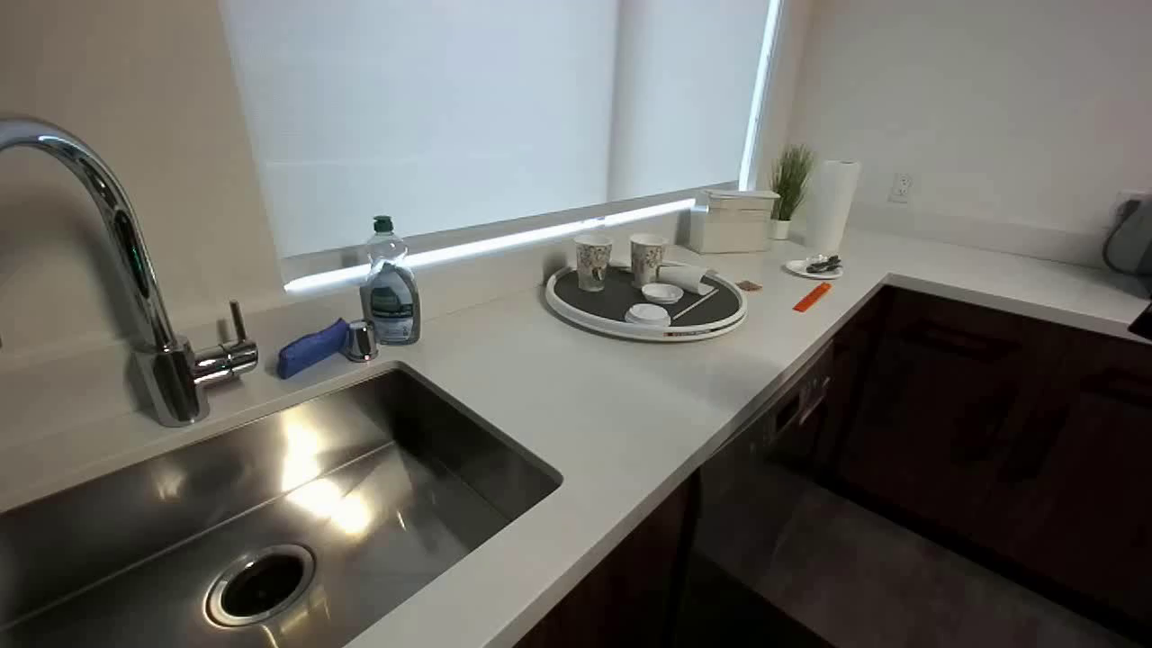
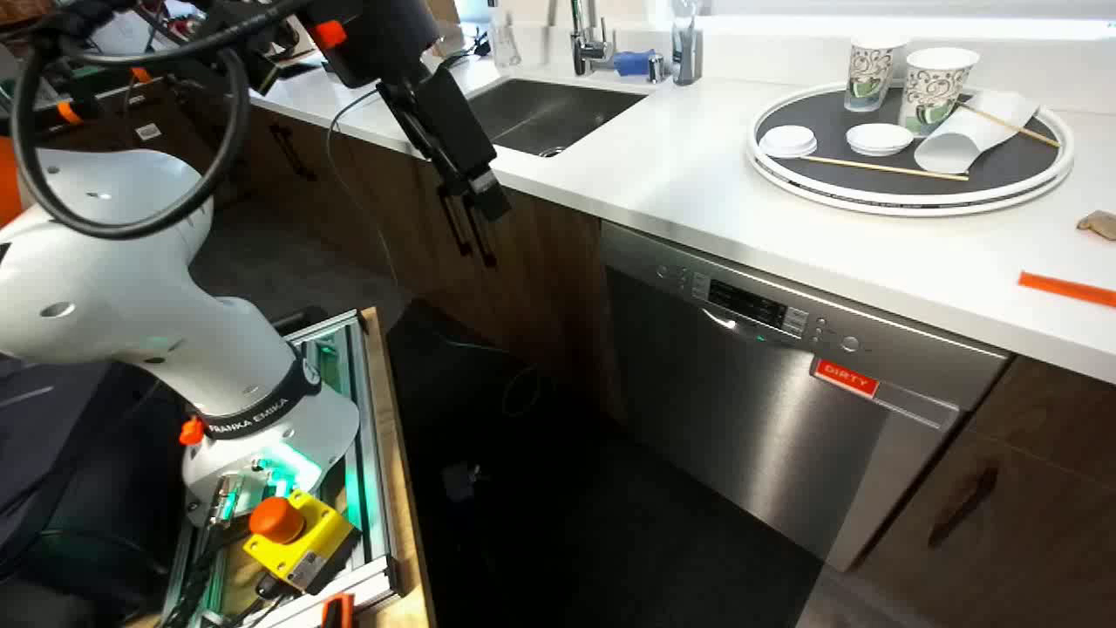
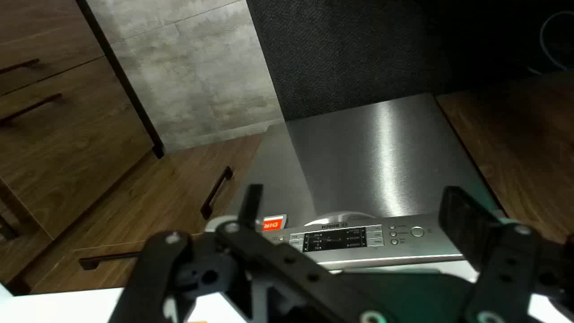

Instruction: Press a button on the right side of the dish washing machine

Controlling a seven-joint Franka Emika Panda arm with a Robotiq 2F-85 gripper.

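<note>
In an exterior view: dish washing machine (image 2: 741,419) set under the counter (image 2: 680,196), to the right of and below the gripper (image 2: 491,201), well apart from it. Its control strip (image 2: 806,305) runs lengthwise along the counter edge; a round button (image 2: 850,344) sits toward the strip's right end, the end farther from the tool here. Judged: the move must travel along that axis, then inward. Red label (image 2: 846,377) reads DIRTY; arm base (image 2: 305,427) lettered FRANKA EMIKA.

Wrist view: jaws wide apart, nothing held. Lettering inverted; BOSCH legible by the display (image 3: 334,239), whose characters are too small to read. The machine's right end falls at picture left, where a finger (image 3: 251,206) covers part of the strip, leaving only DIR on the label.

In an exterior view: soap bottle (image 1: 392,306), print unreadable; machine front foreshortened, dark; no gripper visible.
</note>
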